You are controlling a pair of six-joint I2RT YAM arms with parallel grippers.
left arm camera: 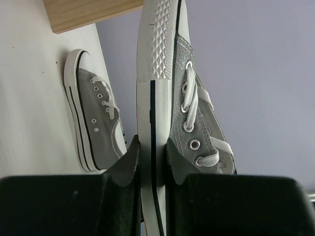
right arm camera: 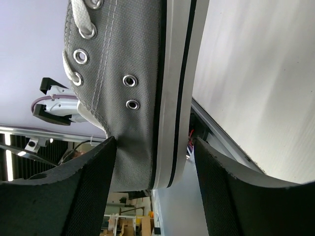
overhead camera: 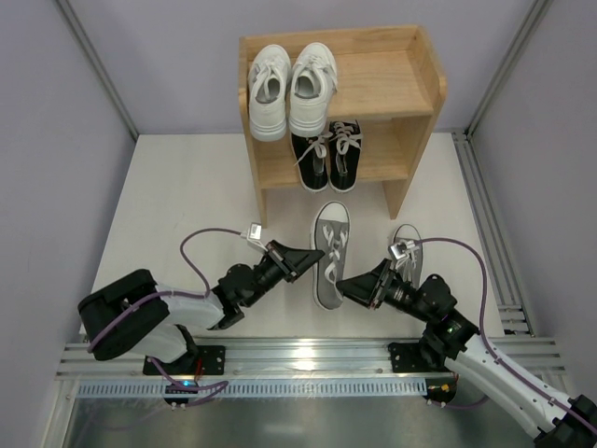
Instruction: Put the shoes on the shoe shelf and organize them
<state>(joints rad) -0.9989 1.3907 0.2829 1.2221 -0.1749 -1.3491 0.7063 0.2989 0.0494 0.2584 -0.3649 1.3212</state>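
Observation:
One grey shoe (overhead camera: pixel 328 250) is held up in the air in front of the shoe shelf (overhead camera: pixel 392 75), toe toward it. My left gripper (overhead camera: pixel 306 262) is shut on its left side; in the left wrist view the fingers (left arm camera: pixel 132 153) pinch the white sole rim (left arm camera: pixel 152 113). My right gripper (overhead camera: pixel 348 285) is open at the heel, and in the right wrist view its jaws straddle the grey canvas (right arm camera: pixel 138 123), with a gap on the sole side. The other grey shoe (overhead camera: pixel 407 241) (left arm camera: pixel 96 120) lies to the right, partly under my right wrist. White shoes (overhead camera: pixel 287 86) sit on the top tier and black ones (overhead camera: pixel 328 154) on the lower tier.
Purple-grey walls close in the white table on three sides. A metal rail (overhead camera: pixel 485 233) runs along the right edge, and another rail (overhead camera: pixel 298 359) carries the arm bases at the near edge. The right halves of both shelf tiers are bare wood.

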